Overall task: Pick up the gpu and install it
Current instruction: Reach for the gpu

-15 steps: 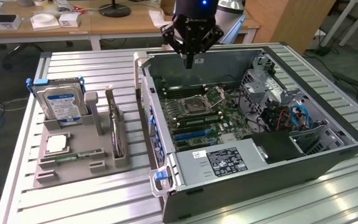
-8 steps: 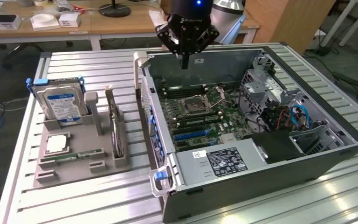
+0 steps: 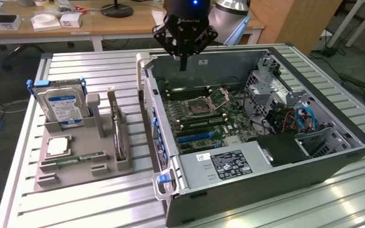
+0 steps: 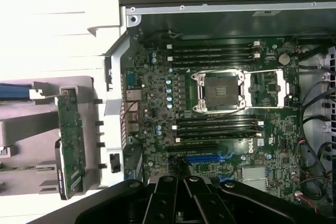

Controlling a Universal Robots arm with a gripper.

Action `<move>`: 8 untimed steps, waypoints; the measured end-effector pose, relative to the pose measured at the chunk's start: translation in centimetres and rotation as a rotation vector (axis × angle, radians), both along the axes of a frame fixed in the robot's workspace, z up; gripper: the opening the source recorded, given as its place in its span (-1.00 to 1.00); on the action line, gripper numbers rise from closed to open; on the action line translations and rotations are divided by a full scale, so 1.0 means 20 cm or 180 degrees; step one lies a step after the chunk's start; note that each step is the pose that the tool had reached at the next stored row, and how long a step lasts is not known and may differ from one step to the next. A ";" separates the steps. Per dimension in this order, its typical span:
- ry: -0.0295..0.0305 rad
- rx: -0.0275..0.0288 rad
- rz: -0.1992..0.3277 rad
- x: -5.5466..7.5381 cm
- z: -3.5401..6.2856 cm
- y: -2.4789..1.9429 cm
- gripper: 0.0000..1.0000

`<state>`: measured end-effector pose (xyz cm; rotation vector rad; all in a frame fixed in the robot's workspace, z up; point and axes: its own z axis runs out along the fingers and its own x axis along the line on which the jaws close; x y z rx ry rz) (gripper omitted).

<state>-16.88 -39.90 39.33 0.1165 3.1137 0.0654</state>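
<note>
Pincer (image 3: pixel 182 65) pressed together, empty, above the case (image 3: pixel 334 159); gpu (image 3: pixel 116 127) stands in rack (image 3: pixel 74 166). A closed approach could topple it.

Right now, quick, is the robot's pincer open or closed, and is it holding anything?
Pincer: closed, holding nothing, above the open computer case. The gpu stands in its holder beside the case.

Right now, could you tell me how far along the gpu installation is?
Nothing looks done yet: the gpu stands on edge in the grey holder beside the computer case. In hand: nothing; the gripper hangs over the open case, jaws shut and empty. Left: pickup and seating; the motherboard's blue slot is empty.
</note>
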 end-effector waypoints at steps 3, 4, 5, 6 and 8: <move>0.0000 0.0000 0.0000 -0.02 0.000 0.000 -0.80; 0.0000 0.0000 0.0000 -0.03 0.000 0.000 -0.80; 0.0000 0.0000 0.0000 -0.04 0.000 0.000 -0.80; 0.0000 0.0000 0.0000 -0.05 0.000 0.000 -0.80; 0.0000 0.0000 0.0000 -0.06 0.000 0.000 -0.80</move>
